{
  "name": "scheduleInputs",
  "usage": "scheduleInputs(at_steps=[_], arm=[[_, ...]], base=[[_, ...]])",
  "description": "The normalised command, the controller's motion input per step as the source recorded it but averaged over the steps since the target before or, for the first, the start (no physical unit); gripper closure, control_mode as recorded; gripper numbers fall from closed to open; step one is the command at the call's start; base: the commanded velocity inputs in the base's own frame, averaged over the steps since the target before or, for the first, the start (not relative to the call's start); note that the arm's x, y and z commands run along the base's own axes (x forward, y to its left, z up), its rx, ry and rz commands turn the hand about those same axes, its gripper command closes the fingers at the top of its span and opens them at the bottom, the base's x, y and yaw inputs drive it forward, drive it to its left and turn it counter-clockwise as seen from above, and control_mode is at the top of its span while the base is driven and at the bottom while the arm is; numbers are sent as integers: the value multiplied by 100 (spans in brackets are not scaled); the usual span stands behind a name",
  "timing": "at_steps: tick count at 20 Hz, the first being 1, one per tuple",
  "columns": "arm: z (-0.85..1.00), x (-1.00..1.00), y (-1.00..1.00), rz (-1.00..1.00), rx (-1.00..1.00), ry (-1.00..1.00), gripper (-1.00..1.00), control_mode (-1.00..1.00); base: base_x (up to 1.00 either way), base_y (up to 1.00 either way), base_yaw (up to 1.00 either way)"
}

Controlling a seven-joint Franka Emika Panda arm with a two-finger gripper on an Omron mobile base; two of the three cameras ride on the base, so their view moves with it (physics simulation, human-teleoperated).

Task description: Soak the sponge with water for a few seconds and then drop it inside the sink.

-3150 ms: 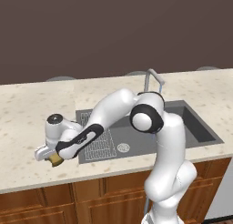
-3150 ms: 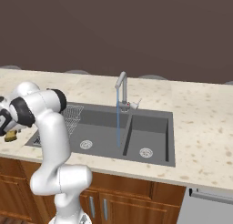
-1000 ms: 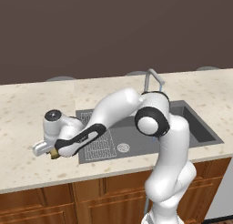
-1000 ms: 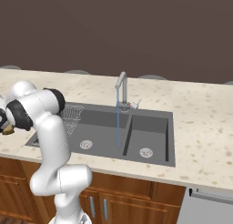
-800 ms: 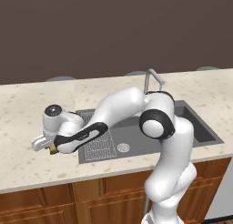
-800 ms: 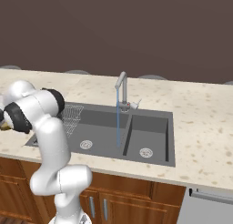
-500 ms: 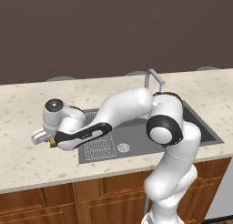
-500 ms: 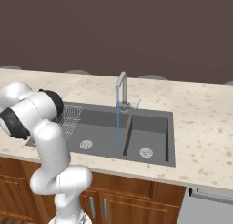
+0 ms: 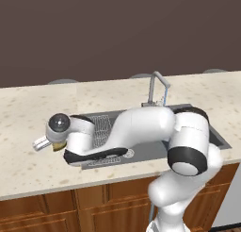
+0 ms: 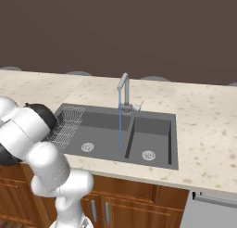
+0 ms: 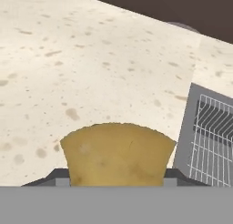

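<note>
My gripper (image 9: 55,145) hangs over the counter left of the sink (image 10: 152,129), shut on the mustard-yellow sponge (image 9: 58,145). In the hand view the sponge (image 11: 117,155) sits between the two dark fingertips (image 11: 58,175), lifted above the speckled counter, with my gripper (image 11: 117,177) closed on its sides. A thin blue stream of water (image 10: 120,125) falls from the grey gooseneck faucet (image 10: 123,89) into the left basin. In the left base view the water (image 9: 165,98) runs well to the right of the sponge, behind my forearm.
The wire-grid drainboard (image 11: 213,141) lies just right of the sponge in the hand view, at the sink's left end (image 10: 67,123). Beige speckled counter (image 9: 23,118) spreads left and behind. A dark wall stands at the back. Wooden cabinets (image 10: 139,204) run below.
The hand has risen off the counter with the sponge and turned, and the elbow has swung right. In the right base view the hand has slipped behind my own arm.
</note>
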Motion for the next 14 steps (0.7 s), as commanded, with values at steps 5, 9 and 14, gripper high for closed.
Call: scheduleInputs(at_steps=[5,9,14], arm=[[29,-22,-29,0,6,-23,100,-100],[36,0,-43,-1,7,-16,100,-100],[46,0,-45,-1,11,-13,100,-100]], base=[[0,0,0],[0,0,0],[0,0,0]])
